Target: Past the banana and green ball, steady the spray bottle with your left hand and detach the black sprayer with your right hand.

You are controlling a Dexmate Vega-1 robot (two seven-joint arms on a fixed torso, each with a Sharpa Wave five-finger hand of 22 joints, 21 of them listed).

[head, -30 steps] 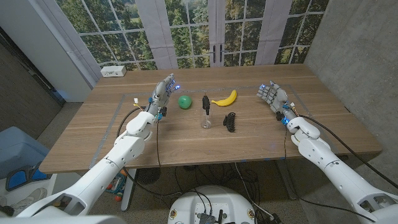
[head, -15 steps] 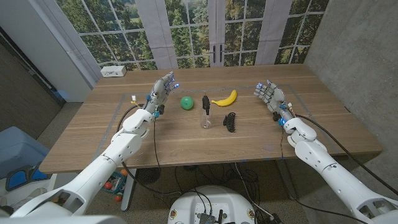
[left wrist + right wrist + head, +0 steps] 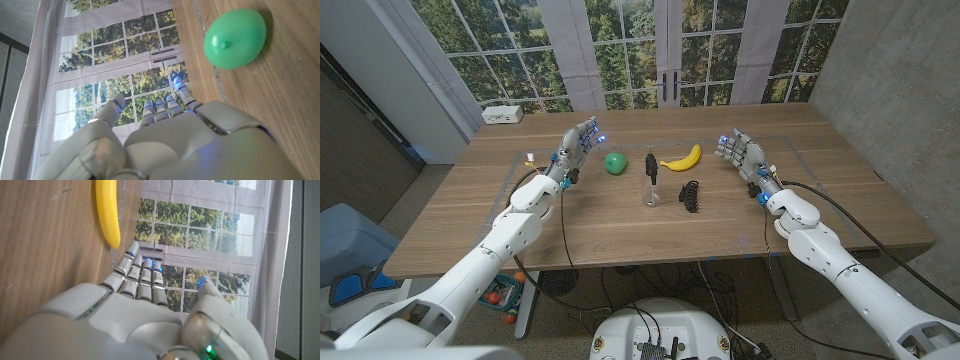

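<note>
The left hand [image 3: 576, 146] stood raised over the wooden table [image 3: 470, 215], fingers stretched out and a little apart, holding nothing; the left wrist view showed the same hand [image 3: 165, 145] from behind, its fingers straight and close beside one another. The green ball [image 3: 614, 163] lay just to the inner side of that hand, near it but not touching, and it showed close by on the wood in the left wrist view as well [image 3: 235, 38]. The right hand [image 3: 742, 156] was likewise up off the table with its fingers extended and slightly spread, empty; from its own wrist camera the hand [image 3: 145, 325] showed straight fingers side by side and the thumb set off from them. The banana [image 3: 682, 158] lay to the inner side of the right hand, a short way from its fingertips, and one end of it [image 3: 107, 212] showed beyond those fingers. The spray bottle [image 3: 651, 194], small and clear, stood upright between the two hands, nearer the robot than the ball and banana, with the black sprayer [image 3: 651, 166] on top of it. A black coiled object [image 3: 691, 196] lay just beside the bottle, on the side toward the right hand.
</note>
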